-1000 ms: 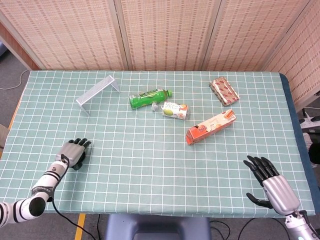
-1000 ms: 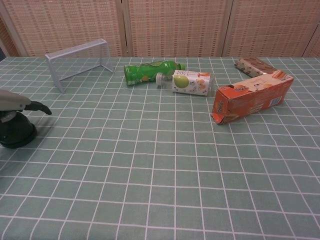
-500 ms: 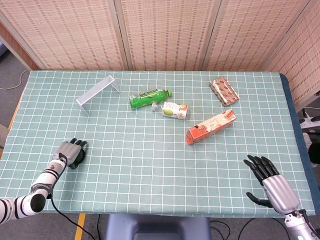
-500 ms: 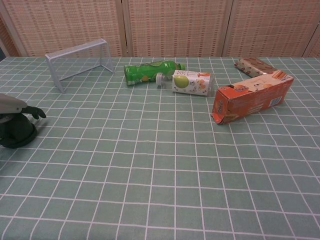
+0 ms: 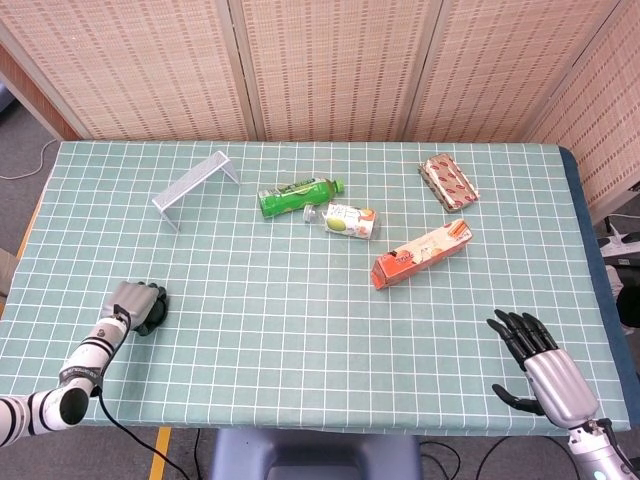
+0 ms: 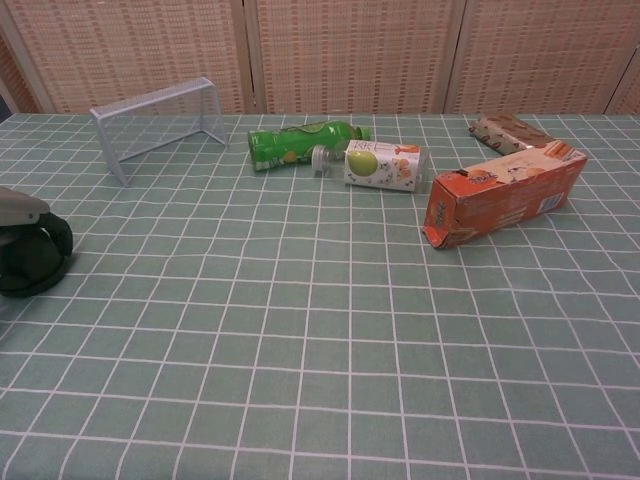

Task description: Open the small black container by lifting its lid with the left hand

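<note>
Head view: the left hand (image 5: 133, 303) sits at about 8 o'clock on the table (image 5: 300, 330), near the left edge, its dark fingers (image 5: 155, 308) curled down over the black container (image 5: 150, 318), most of which is hidden beneath them. In the chest view the container (image 6: 30, 272) is a low, dark round tub at the far left, and the fingers (image 6: 58, 236) wrap over its top and down its right side, grasping the lid; whether the lid has parted from the base cannot be told. The right hand (image 5: 540, 362) rests at 5 o'clock near the front edge, fingers released and spread, holding nothing. Toward 11 o'clock stands a small wire goal (image 5: 193, 186). Near 12 o'clock a green bottle (image 5: 298, 196) lies on its side, a white bottle (image 5: 347, 220) touching or just beside it. An orange carton (image 5: 422, 253) lies at 2 o'clock, and a snack pack (image 5: 448, 181) further back toward 1 o'clock
</note>
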### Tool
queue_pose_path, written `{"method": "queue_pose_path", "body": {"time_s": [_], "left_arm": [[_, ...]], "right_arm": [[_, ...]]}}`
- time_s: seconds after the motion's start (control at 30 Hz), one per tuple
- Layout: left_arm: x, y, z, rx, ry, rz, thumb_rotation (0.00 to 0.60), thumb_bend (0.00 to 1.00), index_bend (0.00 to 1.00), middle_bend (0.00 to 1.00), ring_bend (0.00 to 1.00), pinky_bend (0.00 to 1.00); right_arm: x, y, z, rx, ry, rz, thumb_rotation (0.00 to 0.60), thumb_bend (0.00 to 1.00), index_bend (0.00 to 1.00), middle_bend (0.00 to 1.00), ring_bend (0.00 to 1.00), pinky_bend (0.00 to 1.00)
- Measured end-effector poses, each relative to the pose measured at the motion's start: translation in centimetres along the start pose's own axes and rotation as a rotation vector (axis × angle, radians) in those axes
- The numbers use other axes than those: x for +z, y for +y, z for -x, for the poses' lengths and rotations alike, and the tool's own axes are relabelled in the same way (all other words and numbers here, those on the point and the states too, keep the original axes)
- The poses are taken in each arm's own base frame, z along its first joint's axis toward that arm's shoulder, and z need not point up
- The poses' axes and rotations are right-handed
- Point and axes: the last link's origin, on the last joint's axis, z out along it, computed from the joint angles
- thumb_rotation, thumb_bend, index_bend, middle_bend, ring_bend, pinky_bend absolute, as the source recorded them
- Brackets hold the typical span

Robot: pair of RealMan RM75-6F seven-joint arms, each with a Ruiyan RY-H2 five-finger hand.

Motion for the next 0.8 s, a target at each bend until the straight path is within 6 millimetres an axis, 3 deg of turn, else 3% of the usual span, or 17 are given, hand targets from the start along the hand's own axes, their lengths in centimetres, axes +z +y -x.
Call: {"method": "queue_pose_path", "body": {"time_s": [0.23,0.43,0.8], "left_arm": [[0.1,-0.3,0.4,-0.001,0.017,0.001,0.6,0.37,0.51,0.51,0.53,0.83],[-0.1,-0.3,0.2,-0.014,0.063,0.022,0.6,0.41,0.64,0.61,0.63,0.91],[-1.9,-1.1,-0.7,-0.163,0.152,0.095,0.6,0.44,0.68,0.64,0.66,0.94]], "right_arm": [[0.0,0.0,0.0,0.004,0.002,-0.003,0.6,0.18,0.0,0.0,0.0,0.0],[0.0,-0.1,0.0,0.003,0.002,-0.003,0.6,0.18,0.0,0.0,0.0,0.0],[0.0,0.0,0.0,0.001,0.0,-0.002,0.6,0.18,0.0,0.0,0.0,0.0]]}}
